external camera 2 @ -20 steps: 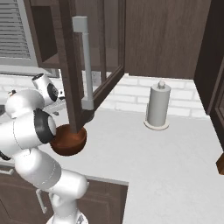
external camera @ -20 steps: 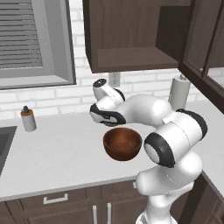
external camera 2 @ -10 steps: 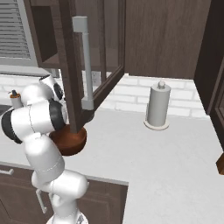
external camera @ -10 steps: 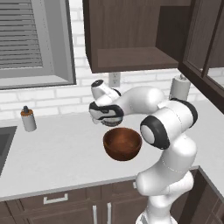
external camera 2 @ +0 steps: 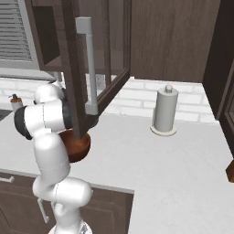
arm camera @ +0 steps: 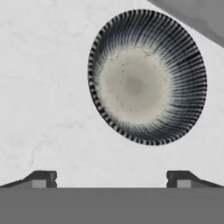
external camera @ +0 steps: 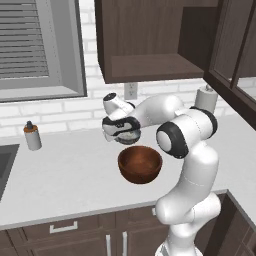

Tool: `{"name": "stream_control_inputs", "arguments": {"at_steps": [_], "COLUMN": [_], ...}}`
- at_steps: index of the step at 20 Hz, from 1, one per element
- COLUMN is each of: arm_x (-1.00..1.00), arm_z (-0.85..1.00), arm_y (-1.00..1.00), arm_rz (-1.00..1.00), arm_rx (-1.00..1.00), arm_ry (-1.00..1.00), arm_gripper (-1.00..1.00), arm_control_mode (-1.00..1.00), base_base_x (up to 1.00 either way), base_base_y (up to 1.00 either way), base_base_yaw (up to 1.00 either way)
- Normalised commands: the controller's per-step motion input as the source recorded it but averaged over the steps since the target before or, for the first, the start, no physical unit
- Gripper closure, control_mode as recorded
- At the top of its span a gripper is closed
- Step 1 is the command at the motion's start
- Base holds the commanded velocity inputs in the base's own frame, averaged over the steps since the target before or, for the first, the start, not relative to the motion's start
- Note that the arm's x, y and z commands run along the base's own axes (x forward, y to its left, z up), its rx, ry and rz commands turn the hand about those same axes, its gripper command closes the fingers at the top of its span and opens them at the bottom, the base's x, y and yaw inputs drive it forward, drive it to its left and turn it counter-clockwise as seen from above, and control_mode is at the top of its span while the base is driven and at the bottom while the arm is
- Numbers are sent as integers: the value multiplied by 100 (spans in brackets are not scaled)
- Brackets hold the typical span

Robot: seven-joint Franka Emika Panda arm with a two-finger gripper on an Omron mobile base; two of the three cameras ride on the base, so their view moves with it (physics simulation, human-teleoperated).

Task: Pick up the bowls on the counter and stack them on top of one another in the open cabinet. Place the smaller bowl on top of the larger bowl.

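Observation:
The smaller bowl (arm camera: 146, 78), grey with a dark ribbed rim and a pale centre, sits on the white counter (arm camera: 48, 87) just ahead of my open gripper (arm camera: 111, 179). Nothing lies between its fingertips (arm camera: 41, 178). From the left base view the gripper (external camera: 120, 132) hovers right above that bowl (external camera: 133, 137), near the back wall. The larger bowl (external camera: 140, 164), glossy reddish-brown, stands on the counter (external camera: 65, 175) in front of it, and shows partly behind the arm (external camera 2: 78, 145). The open cabinet (external camera: 150, 67) hangs above with a bare shelf.
A paper towel roll (external camera: 206, 98) (external camera 2: 164, 112) stands at the back right. A small bottle (external camera: 32, 136) stands at the back left, beside the sink edge (external camera: 4, 167). The open cabinet door (external camera 2: 89, 68) with its silver handle juts out over the counter.
The hand has dipped slightly over the small grey bowl while the elbow has risen and the arm has straightened. Both bowls stay where they were.

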Motion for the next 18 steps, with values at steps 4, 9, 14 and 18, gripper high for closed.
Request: {"name": "stream_control_inputs", "arguments": {"at_steps": [4, 9, 14, 18], "arm_x": [29, 18, 26, 24], "arm_z": [-26, -19, -9, -19], "arm_y": [-5, -9, 0, 0], "arm_rz": [0, 0, 0, 0], "arm_rx": [4, 8, 0, 0], "arm_ry": [0, 0, 0, 0], "arm_gripper": [-100, -100, -100, -100], "arm_control_mode": [-100, -100, -100, -100], "base_base_x": [0, 0, 0, 0], "base_base_y": [0, 0, 0, 0], "base_base_yaw": [0, 0, 0, 0]}}
